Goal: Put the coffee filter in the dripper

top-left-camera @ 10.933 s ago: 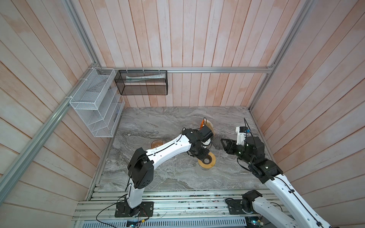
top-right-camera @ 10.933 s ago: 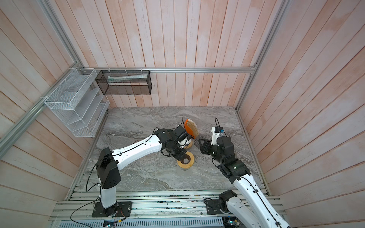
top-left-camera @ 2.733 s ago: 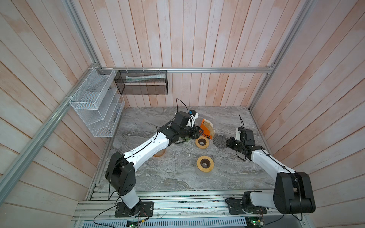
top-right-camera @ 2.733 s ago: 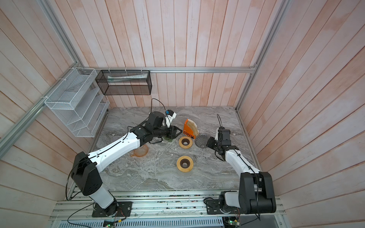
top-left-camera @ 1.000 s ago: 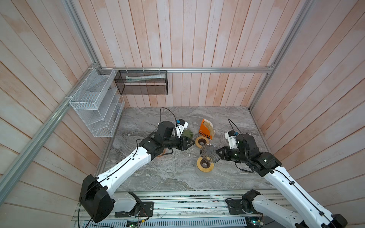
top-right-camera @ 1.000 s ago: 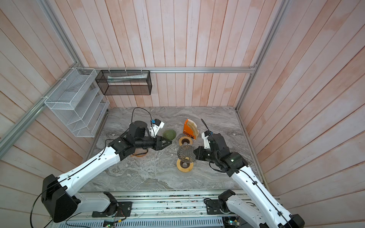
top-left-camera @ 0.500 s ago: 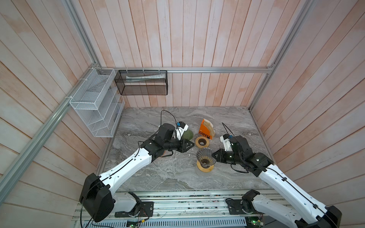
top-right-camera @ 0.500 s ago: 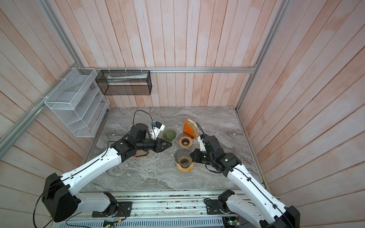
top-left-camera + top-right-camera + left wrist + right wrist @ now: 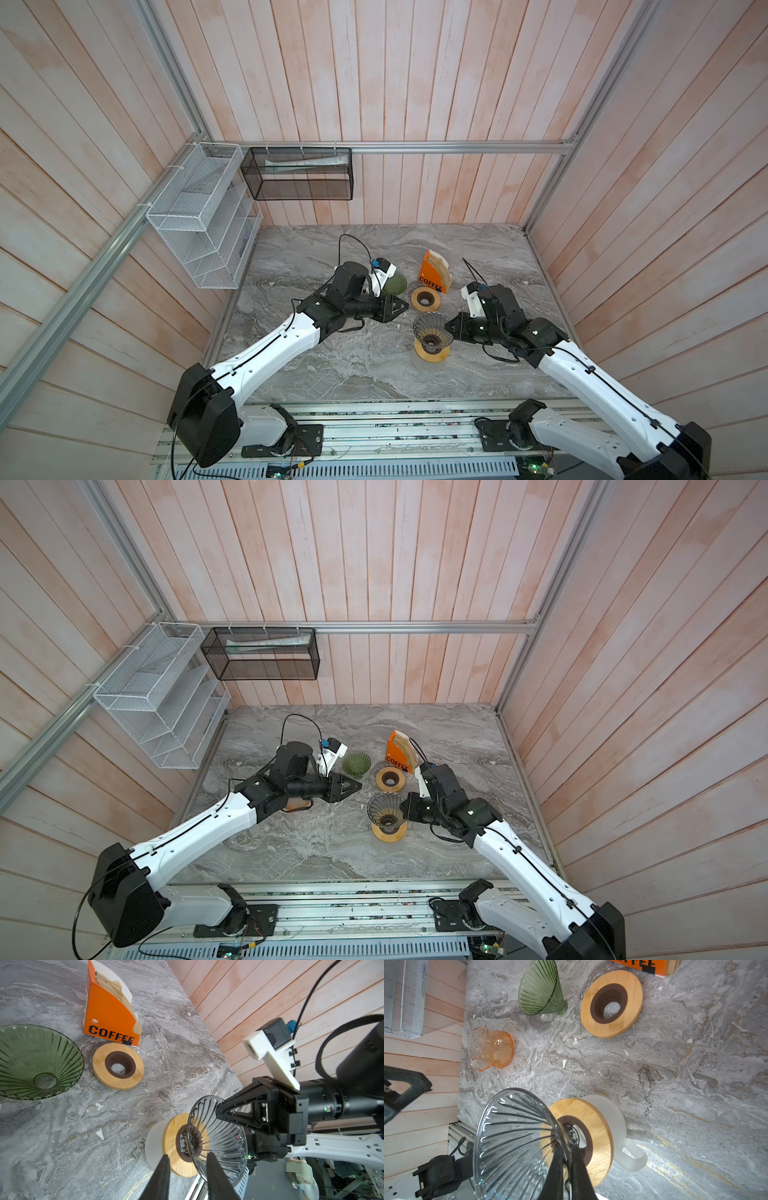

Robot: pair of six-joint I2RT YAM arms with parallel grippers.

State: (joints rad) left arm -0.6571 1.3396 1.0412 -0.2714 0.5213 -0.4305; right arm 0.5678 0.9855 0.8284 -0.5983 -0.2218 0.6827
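Could knock the clear dripper (image 9: 430,328) off the wooden ring (image 9: 432,354) on the white mug (image 9: 618,1118), with the right gripper (image 9: 566,1151) closed only on the thin glass rim and the cone seeming to lean to one side. Could crack the glass too, with a squeeze too hard or a bump from the left gripper (image 9: 187,1159), open and empty, just beside the green dripper (image 9: 356,764). Could crush or tear a coffee filter (image 9: 110,982) with a rough grab, or pull out many at once. Coffee filters: thin brown paper, soft and floppy by the look, packed close and standing up in the orange box (image 9: 430,276) at the back of the table (image 9: 332,374), near a second wooden ring (image 9: 424,299). None in the clear dripper yet. Probably calls for a gentle pinch on one top edge.
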